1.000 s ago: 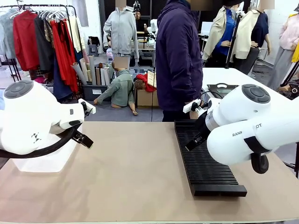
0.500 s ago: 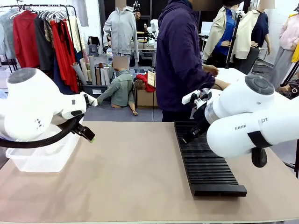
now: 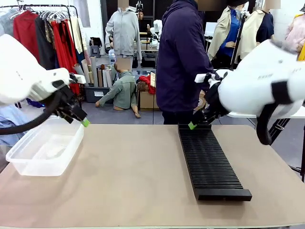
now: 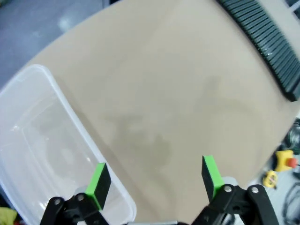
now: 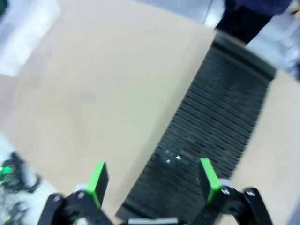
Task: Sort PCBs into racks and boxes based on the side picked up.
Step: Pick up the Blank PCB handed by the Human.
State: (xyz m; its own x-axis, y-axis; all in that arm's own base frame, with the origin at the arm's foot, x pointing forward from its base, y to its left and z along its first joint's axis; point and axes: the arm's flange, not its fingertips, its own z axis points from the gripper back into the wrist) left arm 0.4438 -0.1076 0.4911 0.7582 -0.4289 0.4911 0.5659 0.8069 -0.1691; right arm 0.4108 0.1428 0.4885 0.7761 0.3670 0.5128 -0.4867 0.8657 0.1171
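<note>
Front view: clear tub (image 3: 47,167), floor bare, and slotted rack (image 3: 209,162) apart on bench (image 3: 133,176); left claw (image 4: 153,165), right claw (image 5: 151,168) agape.

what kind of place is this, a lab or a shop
Probably a robotics test room: white robot arms over a table holding a slotted black rack and clear tub, with a rail of hanging clothes behind.

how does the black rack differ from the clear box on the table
The rack is black; the box is clear plastic. The rack is long, narrow and low, with slots across its top; the box is a wider, deeper open tub with rounded corners. The rack lies on the robot's right side of the table, the box on its left. Both rest flat on the table.
</note>
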